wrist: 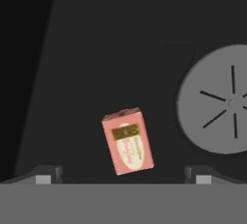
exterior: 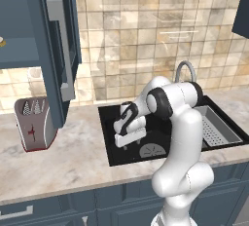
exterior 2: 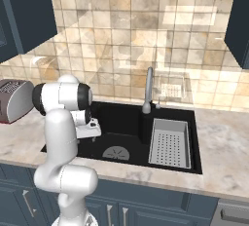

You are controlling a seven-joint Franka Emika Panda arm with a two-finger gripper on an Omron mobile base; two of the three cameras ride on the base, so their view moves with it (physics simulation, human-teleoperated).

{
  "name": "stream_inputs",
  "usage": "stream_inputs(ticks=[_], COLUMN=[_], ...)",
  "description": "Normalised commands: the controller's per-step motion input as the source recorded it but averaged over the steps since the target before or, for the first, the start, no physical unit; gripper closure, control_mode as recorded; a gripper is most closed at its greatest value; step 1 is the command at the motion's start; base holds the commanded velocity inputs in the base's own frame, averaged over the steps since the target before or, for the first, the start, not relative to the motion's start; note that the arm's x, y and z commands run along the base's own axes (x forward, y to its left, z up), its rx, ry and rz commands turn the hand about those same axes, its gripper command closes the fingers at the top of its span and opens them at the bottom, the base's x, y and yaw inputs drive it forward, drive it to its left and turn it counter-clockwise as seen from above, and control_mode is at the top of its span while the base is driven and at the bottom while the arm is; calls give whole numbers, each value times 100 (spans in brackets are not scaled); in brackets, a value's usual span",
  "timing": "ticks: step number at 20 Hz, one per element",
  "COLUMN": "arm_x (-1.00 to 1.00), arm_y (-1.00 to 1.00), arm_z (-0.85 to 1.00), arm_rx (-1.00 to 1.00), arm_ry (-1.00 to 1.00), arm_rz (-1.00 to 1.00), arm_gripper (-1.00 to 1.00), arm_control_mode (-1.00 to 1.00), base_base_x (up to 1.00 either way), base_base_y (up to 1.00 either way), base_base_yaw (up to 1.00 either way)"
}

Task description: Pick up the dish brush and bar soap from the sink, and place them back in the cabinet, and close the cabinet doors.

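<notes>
The cabinet [exterior: 19,30] hung above and left of the sink [exterior: 109,137], and its door [exterior: 61,49] stood swung open, so closing it was plainly still to do; whether the dish brush had already gone inside could not be told. The sink, black and set in the marble counter, held the arm's hand low over its left half. The gripper [wrist: 123,174] hovered there with its fingertips [wrist: 46,175] spread as wide as they go and nothing between them, so the pick of the bar soap [wrist: 128,141] looked not yet made. The soap lay flat on the sink floor, just beside the round grey drain [wrist: 219,100], between the two tips. In the hand view its long axis ran nearly along the reach of the fingers, tilted slightly, its far end leaning away from the drain.
</notes>
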Motion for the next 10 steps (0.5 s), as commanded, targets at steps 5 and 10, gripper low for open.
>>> stream_inputs(ticks=[5, 10], arm_x=[-1, 0], arm_y=[-2, 0], arm_z=[-6, -7], arm_rx=[0, 0], arm_ry=[0, 0], arm_rz=[6, 5], arm_gripper=[-100, -100], arm_control_mode=[-100, -100], base_base_x=[0, 0], base_base_y=[0, 0], base_base_yaw=[0, 0])
